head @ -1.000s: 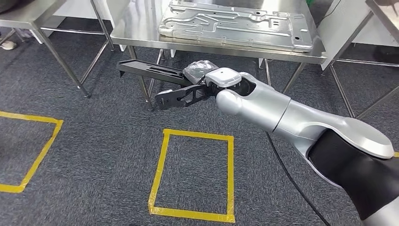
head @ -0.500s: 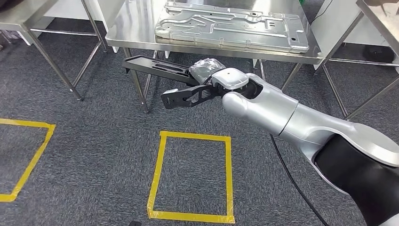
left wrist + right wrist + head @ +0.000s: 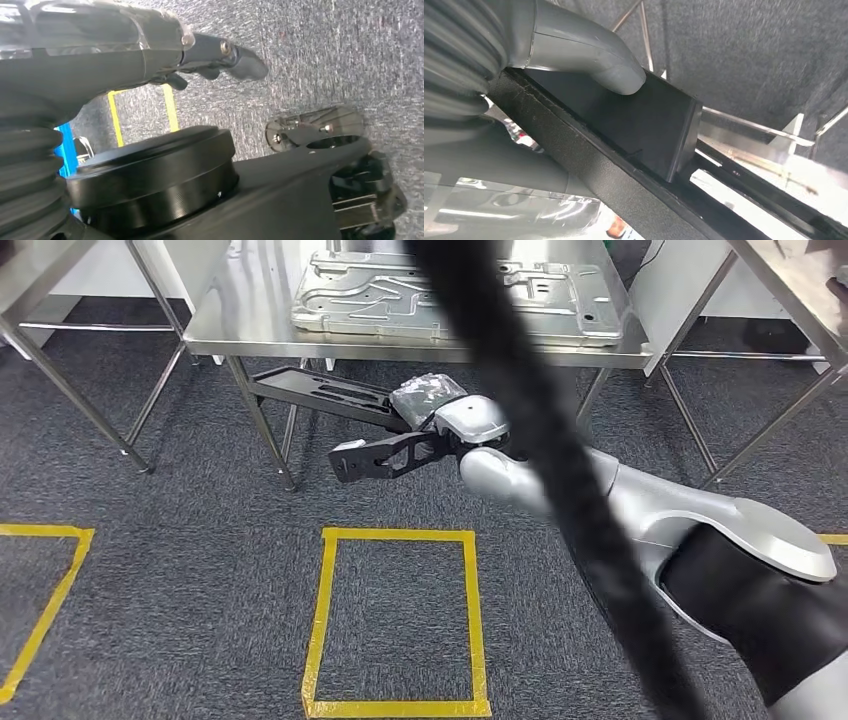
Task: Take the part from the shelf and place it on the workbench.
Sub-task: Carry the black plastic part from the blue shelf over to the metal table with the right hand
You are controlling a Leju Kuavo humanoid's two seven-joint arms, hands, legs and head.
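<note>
Gripping a long black part (image 3: pixel 330 400), the right hand (image 3: pixel 455 420) has its grey thumb (image 3: pixel 589 55) pressed on the part's flat face, below the steel bench's (image 3: pixel 230 325) front edge, over grey carpet (image 3: pixel 150 570). The left hand (image 3: pixel 150 45) has nothing in its fingers; whether they are curled I cannot tell. No writing is readable.

one black part (image 3: pixel 330 400), one metal plate (image 3: pixel 455 290), three steel tables (image 3: pixel 230 325)
</note>
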